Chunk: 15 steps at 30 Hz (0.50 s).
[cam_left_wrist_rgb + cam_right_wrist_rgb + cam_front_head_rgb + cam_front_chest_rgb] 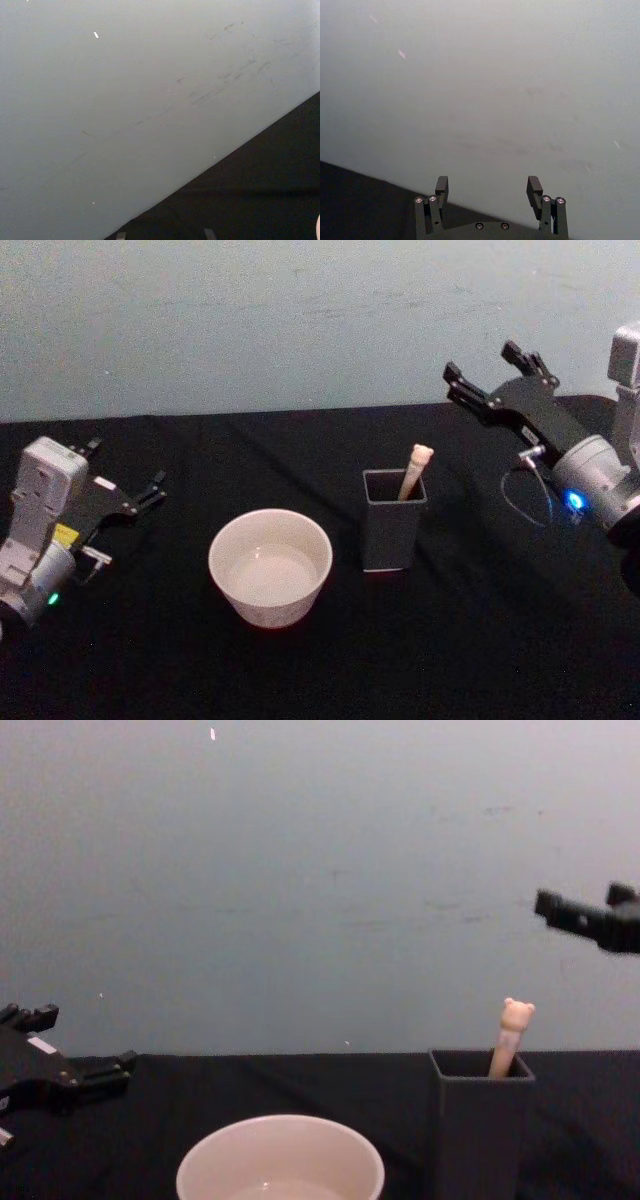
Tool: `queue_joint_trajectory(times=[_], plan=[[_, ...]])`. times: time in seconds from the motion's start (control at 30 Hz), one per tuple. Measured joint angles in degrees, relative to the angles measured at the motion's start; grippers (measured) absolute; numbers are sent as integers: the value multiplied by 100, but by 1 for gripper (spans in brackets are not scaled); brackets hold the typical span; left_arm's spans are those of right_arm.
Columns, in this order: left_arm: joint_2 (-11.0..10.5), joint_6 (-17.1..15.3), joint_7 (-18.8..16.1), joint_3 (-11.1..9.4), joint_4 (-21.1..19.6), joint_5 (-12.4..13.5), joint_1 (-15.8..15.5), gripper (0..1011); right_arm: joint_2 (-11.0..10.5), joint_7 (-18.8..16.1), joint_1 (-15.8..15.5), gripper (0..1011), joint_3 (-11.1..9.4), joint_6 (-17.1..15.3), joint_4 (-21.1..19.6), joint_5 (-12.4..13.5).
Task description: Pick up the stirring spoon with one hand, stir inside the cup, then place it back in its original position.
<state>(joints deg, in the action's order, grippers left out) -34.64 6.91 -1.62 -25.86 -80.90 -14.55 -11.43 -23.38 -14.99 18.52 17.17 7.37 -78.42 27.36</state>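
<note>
Two grippers are hanging clear of the work, both empty. The right gripper (490, 372) is moving, raised at about two o'clock from the holder, its fingers spread wide with nothing between them, as the right wrist view (489, 190) confirms; judging by its height and nearness, it is the arm better placed to descend on the spoon. The left gripper (130, 490) is idling low at nine o'clock from the cup, fingers parted, holding nothing. The cup (270, 565) is sitting at the table's centre front, mouth up and unobstructed, apparently ready for stirring. The dark grey holder (392, 522) is standing upright just beside it at three o'clock. The stirring spoon (415, 470) is resting inside that holder, bowl hidden below, long axis near vertical and leaning slightly toward one o'clock, bear head uppermost and offering the obvious grasp point.
</note>
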Motion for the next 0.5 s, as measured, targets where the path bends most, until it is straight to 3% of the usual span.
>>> queue_joint_trajectory(times=[0.17, 0.5], plan=[[0, -1, 0, 0, 0, 0, 0, 1001, 180, 287, -46, 1002, 26, -137, 376, -235], [0, 0, 0, 0, 0, 0, 0, 1001, 404, 361, -62, 1002, 108, -414, 917, -444]])
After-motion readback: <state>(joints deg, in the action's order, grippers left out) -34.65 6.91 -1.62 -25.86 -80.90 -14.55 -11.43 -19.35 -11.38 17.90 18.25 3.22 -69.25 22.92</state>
